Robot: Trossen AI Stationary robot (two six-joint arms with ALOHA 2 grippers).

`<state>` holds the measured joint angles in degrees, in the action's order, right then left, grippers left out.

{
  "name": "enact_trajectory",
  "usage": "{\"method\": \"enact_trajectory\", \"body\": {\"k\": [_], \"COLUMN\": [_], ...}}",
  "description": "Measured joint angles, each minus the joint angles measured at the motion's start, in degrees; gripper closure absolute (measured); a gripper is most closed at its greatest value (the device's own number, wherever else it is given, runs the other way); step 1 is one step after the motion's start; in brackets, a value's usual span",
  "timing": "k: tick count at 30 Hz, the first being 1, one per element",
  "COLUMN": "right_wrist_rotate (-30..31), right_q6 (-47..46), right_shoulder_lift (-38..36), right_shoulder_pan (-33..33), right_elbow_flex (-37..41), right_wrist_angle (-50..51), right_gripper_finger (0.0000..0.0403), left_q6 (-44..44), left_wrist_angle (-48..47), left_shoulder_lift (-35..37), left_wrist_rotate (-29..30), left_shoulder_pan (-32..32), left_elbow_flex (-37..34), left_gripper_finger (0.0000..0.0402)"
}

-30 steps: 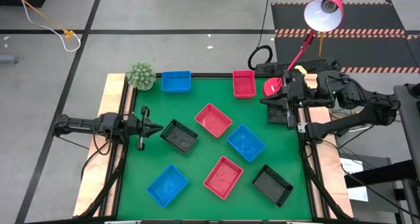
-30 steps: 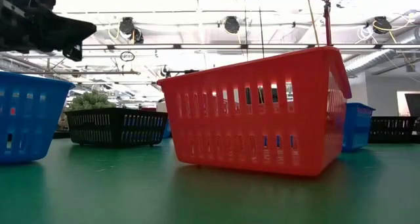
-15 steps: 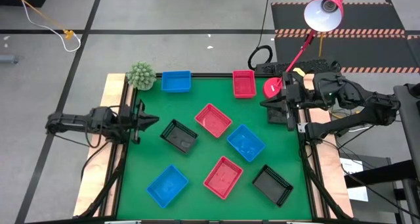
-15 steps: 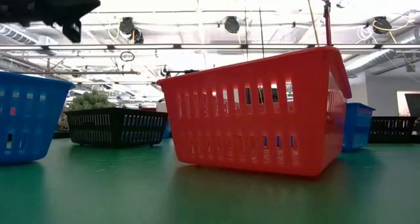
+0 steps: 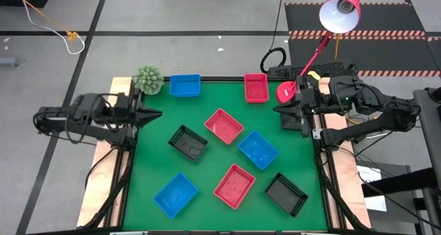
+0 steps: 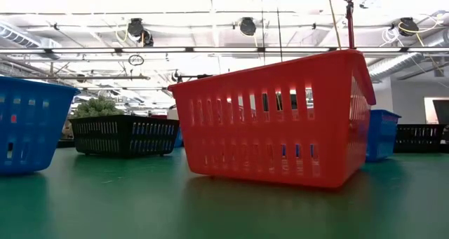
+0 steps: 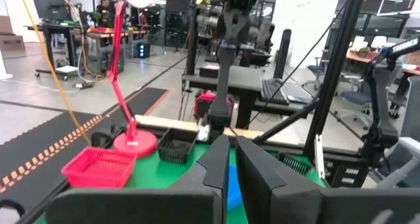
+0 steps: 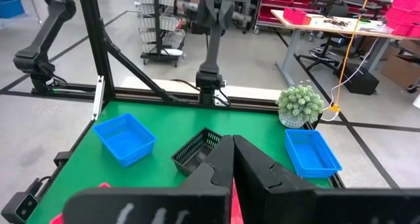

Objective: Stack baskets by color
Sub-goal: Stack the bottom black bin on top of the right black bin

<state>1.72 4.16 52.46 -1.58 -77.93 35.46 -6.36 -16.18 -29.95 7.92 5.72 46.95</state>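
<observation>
No baskets are stacked yet; all lie apart on my green table (image 5: 207,100). My left gripper (image 5: 153,114) is rising and my right gripper (image 5: 281,109) waits at the edges, pinched together, holding nothing

1. Counter (image 5: 213,97): green top, black frame, wooden side strips.
2. Plant ball (image 5: 147,78): green and fuzzy, on the counter's far left corner.
3. Lamp (image 5: 340,11): pink-red shade hangs beyond the far right corner; its round base (image 5: 286,92) sits at the counter's right edge.
4. Yellow cable (image 5: 48,23) on the grey floor.
</observation>
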Motion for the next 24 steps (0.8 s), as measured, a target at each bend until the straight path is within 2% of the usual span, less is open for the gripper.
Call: {"method": "enact_trajectory", "body": {"k": [14, 20, 24], "right_wrist_rotate": [0.0, -0.1, -0.4], "right_q6": [0.0, -0.9, -6.0], "right_shoulder_lift": [0.0, 0.0, 0.0], "right_shoulder_pan": [0.0, 0.0, 0.0], "right_elbow_flex": [0.0, 0.0, 0.0], "right_wrist_angle": [0.0, -0.4, -1.0], "right_gripper_finger": [0.0403, 0.0403, 0.0403], "left_q6": [1.5, 1.8, 1.7], "left_wrist_angle": [-16.2, -20.9, -22.3], "left_shoulder_lift": [-17.9, -24.6, -28.3], "left_wrist_rotate": [-0.1, 0.1, 0.2], "left_shoulder_pan": [0.0, 0.0, 0.0], "left_elbow_flex": [25.2, 33.8, 37.1], "left_gripper_finger": [0.0371, 0.0371, 0.0371]}}
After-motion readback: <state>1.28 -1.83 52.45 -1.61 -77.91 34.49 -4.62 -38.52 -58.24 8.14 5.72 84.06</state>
